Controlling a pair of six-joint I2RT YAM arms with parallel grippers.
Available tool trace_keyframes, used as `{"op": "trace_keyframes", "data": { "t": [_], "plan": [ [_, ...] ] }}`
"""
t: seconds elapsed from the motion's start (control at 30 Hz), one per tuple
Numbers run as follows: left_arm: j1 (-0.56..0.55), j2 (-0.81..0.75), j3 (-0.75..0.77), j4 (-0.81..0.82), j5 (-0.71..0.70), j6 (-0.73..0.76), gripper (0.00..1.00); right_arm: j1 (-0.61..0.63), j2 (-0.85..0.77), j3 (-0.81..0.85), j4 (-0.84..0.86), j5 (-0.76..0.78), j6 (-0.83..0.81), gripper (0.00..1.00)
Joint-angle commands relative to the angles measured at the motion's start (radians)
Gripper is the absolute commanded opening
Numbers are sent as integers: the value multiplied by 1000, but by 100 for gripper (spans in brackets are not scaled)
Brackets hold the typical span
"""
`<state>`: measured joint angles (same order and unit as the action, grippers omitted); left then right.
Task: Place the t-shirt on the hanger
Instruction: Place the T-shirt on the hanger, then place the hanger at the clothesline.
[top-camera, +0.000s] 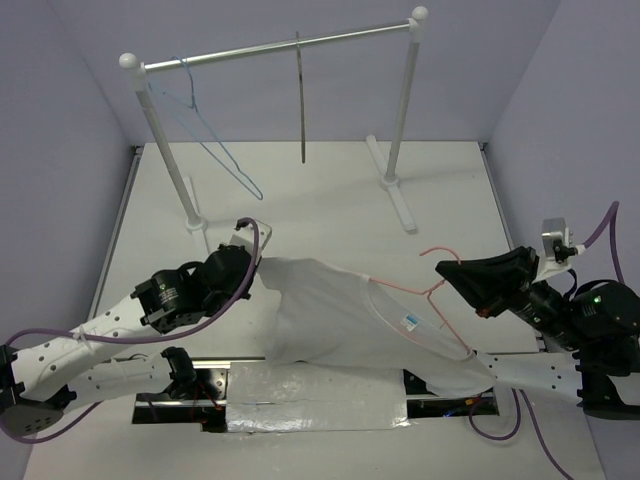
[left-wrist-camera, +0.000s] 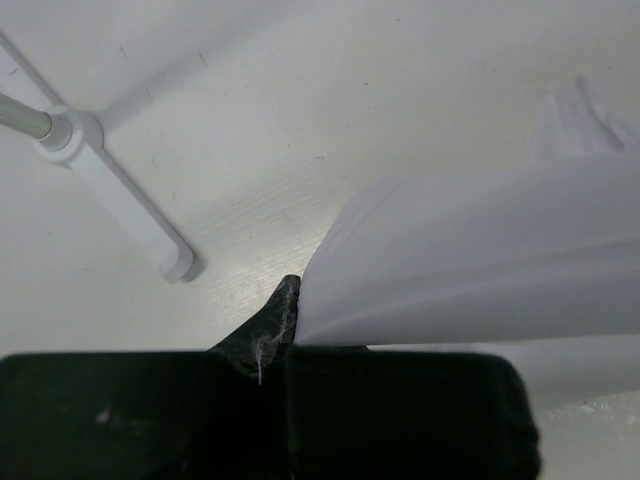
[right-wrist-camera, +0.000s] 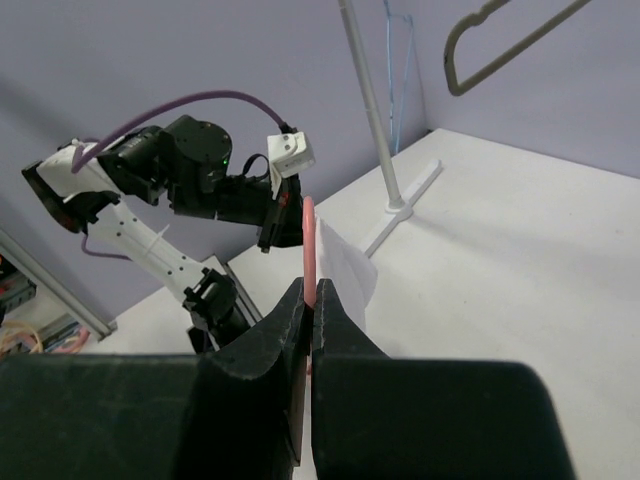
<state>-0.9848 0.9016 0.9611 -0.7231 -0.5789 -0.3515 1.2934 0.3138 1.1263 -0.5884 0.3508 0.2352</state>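
The white t-shirt (top-camera: 330, 310) hangs stretched above the table between my two grippers, its blue neck label facing up. My left gripper (top-camera: 258, 262) is shut on the shirt's left edge; in the left wrist view the fabric (left-wrist-camera: 480, 260) spreads out from the closed gripper (left-wrist-camera: 287, 305). The pink wire hanger (top-camera: 402, 289) has one arm inside the neck opening and its hook sticks out to the right. My right gripper (top-camera: 443, 270) is shut on the hanger near the hook. In the right wrist view the gripper (right-wrist-camera: 309, 295) pinches the pink wire (right-wrist-camera: 309, 235), with shirt fabric (right-wrist-camera: 345, 270) just behind.
A white clothes rack (top-camera: 290, 45) stands at the back with a light-blue wire hanger (top-camera: 215, 140) and a grey-brown hanger (top-camera: 301, 100) on its bar. Its feet (top-camera: 395, 195) rest on the table. A silver patch (top-camera: 315, 395) lies at the near edge.
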Motion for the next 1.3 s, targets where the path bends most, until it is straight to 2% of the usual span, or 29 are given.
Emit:
{"op": "trace_keyframes", "data": {
  "t": [0.0,0.17,0.33,0.43,0.47,0.53,0.7,0.77,0.8,0.87,0.9,1.0,1.03,1.07,1.1,1.27],
  "plan": [
    [23,-7,4,-21,-64,-27,0,0,33,73,6,36,-22,0],
    [31,-30,48,-51,-93,-44,0,0,146,183,19,25,-74,0],
    [43,-64,112,-108,-144,-50,0,-2,355,352,-22,11,-134,0],
    [48,-61,148,-150,-185,-58,34,0,422,406,-16,-15,-145,0],
    [48,-61,157,-157,-205,-55,55,0,453,418,-10,-16,-148,0],
    [48,-66,207,-176,-219,-50,64,0,487,428,-10,-13,-163,0],
    [48,-86,373,-205,-184,12,65,0,573,440,-24,10,-181,0],
    [48,-90,406,-181,-119,78,64,0,581,429,-8,5,-172,0],
    [48,-92,415,-132,4,141,65,0,582,425,-2,-2,-169,0],
    [48,-73,415,-86,132,196,68,0,593,415,7,-19,-162,0],
    [48,-61,413,-50,259,244,68,0,599,412,15,-32,-160,0],
    [48,-12,397,-4,396,298,68,-2,617,388,53,-93,-148,0],
    [48,-4,389,17,486,333,68,0,623,373,64,-122,-143,0],
    [46,-4,378,39,520,341,71,0,628,365,84,-137,-133,0],
    [46,-12,348,60,552,388,72,0,630,357,93,-154,-126,0],
    [46,-78,257,183,697,425,75,0,646,300,157,-219,-111,0]
  ]
}}
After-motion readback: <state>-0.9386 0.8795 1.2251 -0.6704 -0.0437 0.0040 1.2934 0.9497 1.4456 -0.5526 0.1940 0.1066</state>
